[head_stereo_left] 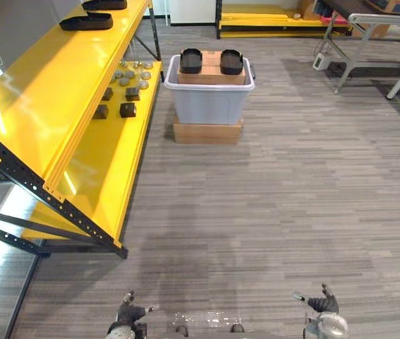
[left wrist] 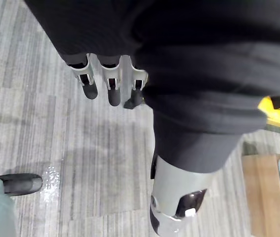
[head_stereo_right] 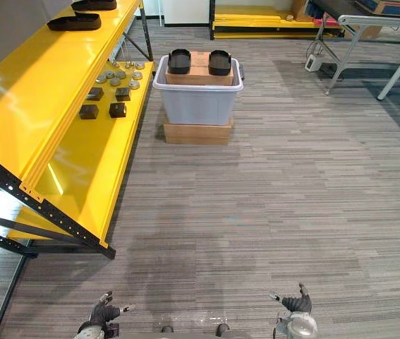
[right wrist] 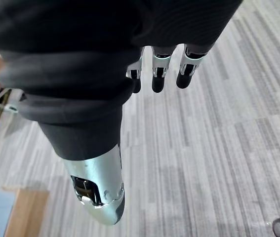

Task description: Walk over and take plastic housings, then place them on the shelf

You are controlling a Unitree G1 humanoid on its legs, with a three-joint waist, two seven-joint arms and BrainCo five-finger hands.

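Two black plastic housings (head_stereo_left: 191, 61) (head_stereo_left: 231, 61) sit side by side on a cardboard box inside a grey bin (head_stereo_left: 209, 102), far ahead across the floor. Two more black housings (head_stereo_left: 87, 22) (head_stereo_left: 104, 4) lie on the top level of the yellow shelf (head_stereo_left: 41, 92) at the left. My left hand (head_stereo_left: 128, 311) and right hand (head_stereo_left: 323, 304) hang low at the bottom edge of the eye views, far from the bin. In the left wrist view the left hand's fingers (left wrist: 111, 89) are relaxed over bare floor, holding nothing. The right hand's fingers (right wrist: 159, 74) are relaxed too, with nothing in them.
The grey bin stands on a flat cardboard box (head_stereo_left: 207, 132). The yellow rack's lower shelf (head_stereo_left: 108, 155) carries several small dark blocks (head_stereo_left: 128, 109) and grey discs (head_stereo_left: 125, 80). Grey table legs (head_stereo_left: 369, 49) stand at the back right, and another yellow rack (head_stereo_left: 270, 18) at the far back.
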